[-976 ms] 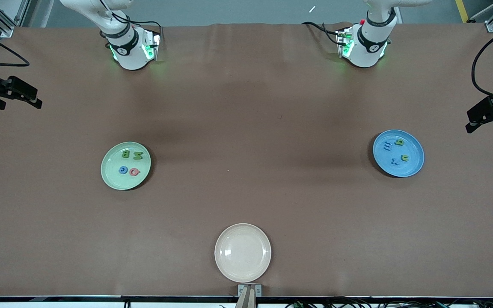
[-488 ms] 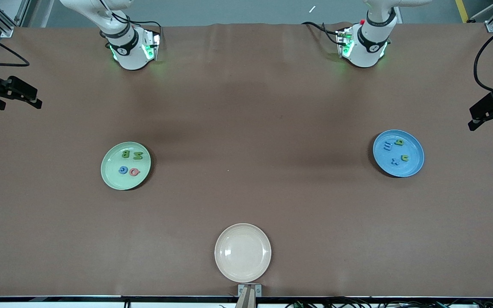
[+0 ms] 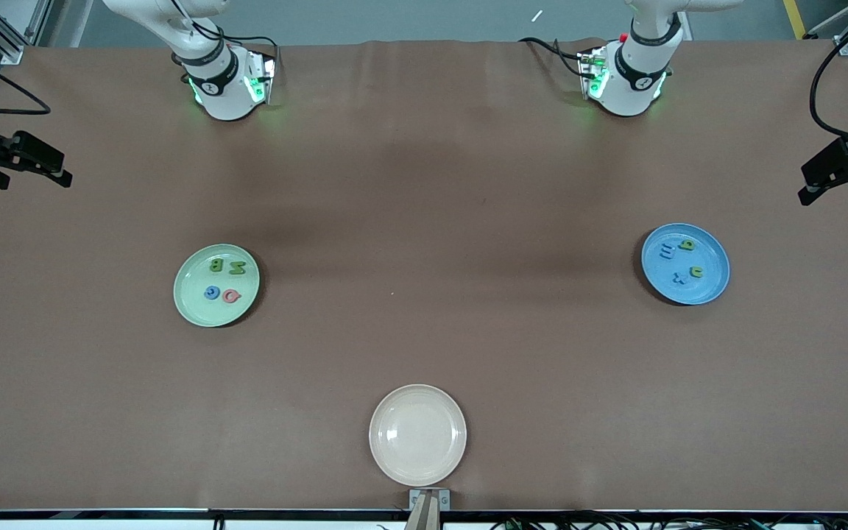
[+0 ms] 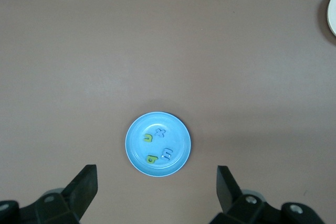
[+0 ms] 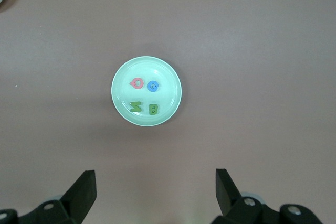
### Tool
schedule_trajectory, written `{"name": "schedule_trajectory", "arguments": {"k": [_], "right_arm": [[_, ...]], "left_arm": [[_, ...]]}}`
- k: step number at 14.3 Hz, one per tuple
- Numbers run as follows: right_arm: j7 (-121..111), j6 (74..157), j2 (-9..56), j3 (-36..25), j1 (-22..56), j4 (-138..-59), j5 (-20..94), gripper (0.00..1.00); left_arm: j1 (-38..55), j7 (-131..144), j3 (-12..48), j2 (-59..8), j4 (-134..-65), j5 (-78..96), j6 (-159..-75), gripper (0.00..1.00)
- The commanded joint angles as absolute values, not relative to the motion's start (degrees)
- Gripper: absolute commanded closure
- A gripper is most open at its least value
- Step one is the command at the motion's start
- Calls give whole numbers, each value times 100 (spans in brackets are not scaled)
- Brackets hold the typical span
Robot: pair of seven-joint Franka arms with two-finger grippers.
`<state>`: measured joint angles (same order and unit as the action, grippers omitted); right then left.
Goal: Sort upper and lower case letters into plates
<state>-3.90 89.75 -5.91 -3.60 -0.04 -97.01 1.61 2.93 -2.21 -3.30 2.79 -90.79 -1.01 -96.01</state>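
Pale green plate (image 3: 196,302): B (image 3: 216,265), N (image 3: 237,268), G (image 3: 211,292), Q (image 3: 230,296). Blue plate (image 3: 704,291): m (image 3: 666,252), x (image 3: 680,277), two green lowercase letters (image 3: 687,245), shapes unclear. Left gripper (image 4: 156,182) and right gripper (image 5: 155,186) high over the table, fingers apart, empty.

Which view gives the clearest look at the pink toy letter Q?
The right wrist view: the pink toy letter Q lies in full sight on the pale green round plastic plate, beside the blue G. The front view shows it smaller, its shape harder to read. The left wrist view does not show it.
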Motion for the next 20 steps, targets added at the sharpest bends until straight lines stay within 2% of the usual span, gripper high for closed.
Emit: {"name": "schedule_trajectory", "arguments": {"k": [1, 20], "right_arm": [[-457, 9070, -800, -343, -35, -9914, 158, 0], [-439, 9097, -817, -343, -35, -9958, 53, 0]], "left_arm": [[281, -70, -308, 281, -9017, -18, -9475, 0], [255, -88, -308, 281, -9044, 141, -9475, 0]]}}
